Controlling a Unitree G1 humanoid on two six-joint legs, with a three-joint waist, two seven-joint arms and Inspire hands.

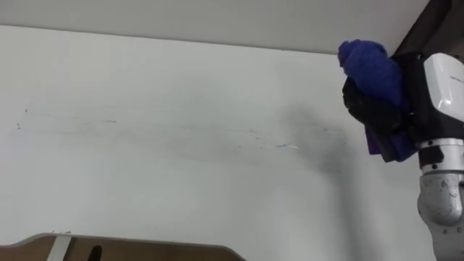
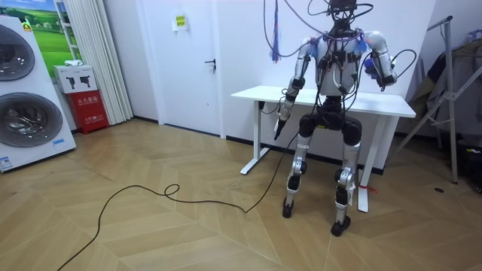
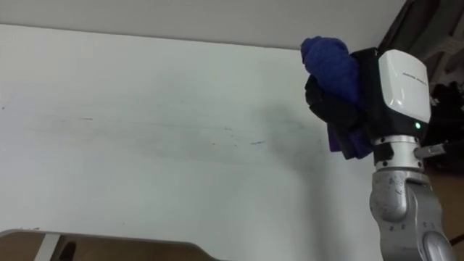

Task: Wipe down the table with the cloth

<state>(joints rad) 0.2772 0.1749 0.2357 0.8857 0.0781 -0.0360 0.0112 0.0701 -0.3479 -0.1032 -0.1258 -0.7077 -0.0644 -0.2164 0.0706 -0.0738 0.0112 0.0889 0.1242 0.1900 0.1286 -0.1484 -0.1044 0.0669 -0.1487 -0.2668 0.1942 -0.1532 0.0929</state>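
Bench (image 1: 145, 188), white and wide, bears faint smears (image 1: 239, 141) running left to right, below and to the left of the raised right robot hand (image 1: 366, 105), which is curled round a blue cloth (image 1: 371, 67). The left robot hand (image 2: 280, 126) hangs low, farther off.

Signs and labels about the room, none clear enough to read.

A small yellow notice (image 2: 180, 21) hangs high up at the white door (image 2: 188, 83), its lettering too small to make out. The red cabinet (image 2: 84, 113) carries a white panel (image 2: 79, 78) with black pictograms, and the pale characters on the red below it are unreadable. The stacked washing machines (image 2: 47, 143) bear a green sticker (image 2: 27, 26) and a small blue one (image 2: 4, 160). Faint grey print marks the white casing behind the right hand (image 3: 322, 98).
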